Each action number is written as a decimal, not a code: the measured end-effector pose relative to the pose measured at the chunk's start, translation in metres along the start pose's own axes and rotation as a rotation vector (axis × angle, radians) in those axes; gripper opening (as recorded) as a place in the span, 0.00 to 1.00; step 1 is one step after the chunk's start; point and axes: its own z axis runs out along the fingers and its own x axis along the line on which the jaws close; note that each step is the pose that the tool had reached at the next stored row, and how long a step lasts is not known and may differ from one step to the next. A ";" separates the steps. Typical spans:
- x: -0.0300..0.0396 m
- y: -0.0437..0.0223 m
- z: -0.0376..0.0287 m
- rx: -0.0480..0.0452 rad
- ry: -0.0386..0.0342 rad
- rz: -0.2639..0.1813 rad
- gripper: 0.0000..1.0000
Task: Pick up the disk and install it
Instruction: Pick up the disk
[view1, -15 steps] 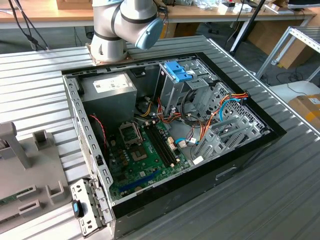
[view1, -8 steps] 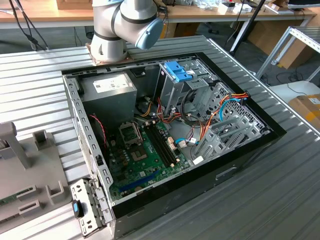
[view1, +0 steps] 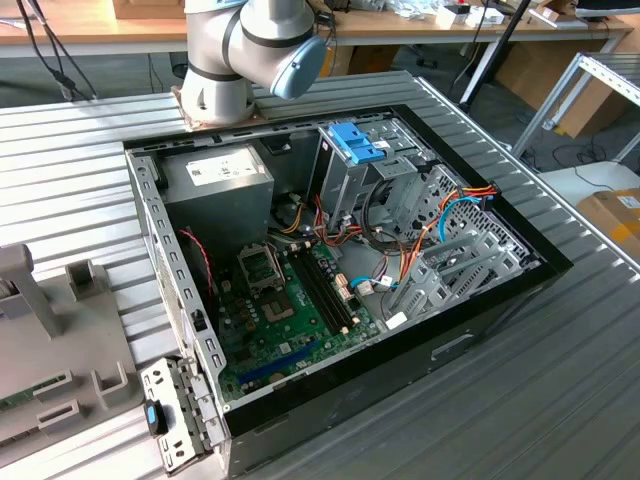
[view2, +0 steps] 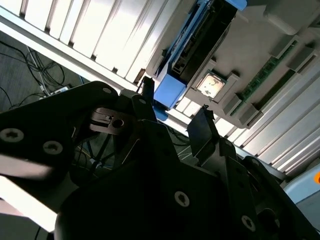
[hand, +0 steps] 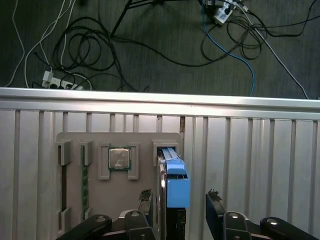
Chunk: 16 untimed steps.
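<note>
The disk stands on edge in a slot of the grey holder tray, its dark body framed by a bright blue carrier. In the second wrist view the disk runs away from me, blue end nearest. My gripper is open, with one dark fingertip on one side of the disk and the other on the far side. Both fingertips stand apart from the carrier, close above its near end. The gripper holds nothing.
The holder tray also carries a processor chip and memory sticks. The open computer case sits mid-table, with a blue clip topping its metal drive cage. Cables lie on the floor beyond the table edge.
</note>
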 end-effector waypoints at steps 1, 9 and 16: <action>0.0001 0.0000 0.0016 0.0005 -0.0003 0.000 0.54; 0.0014 0.0001 0.0355 0.0000 0.0000 0.000 0.54; 0.0018 0.0001 0.0471 -0.0002 0.0001 0.000 0.54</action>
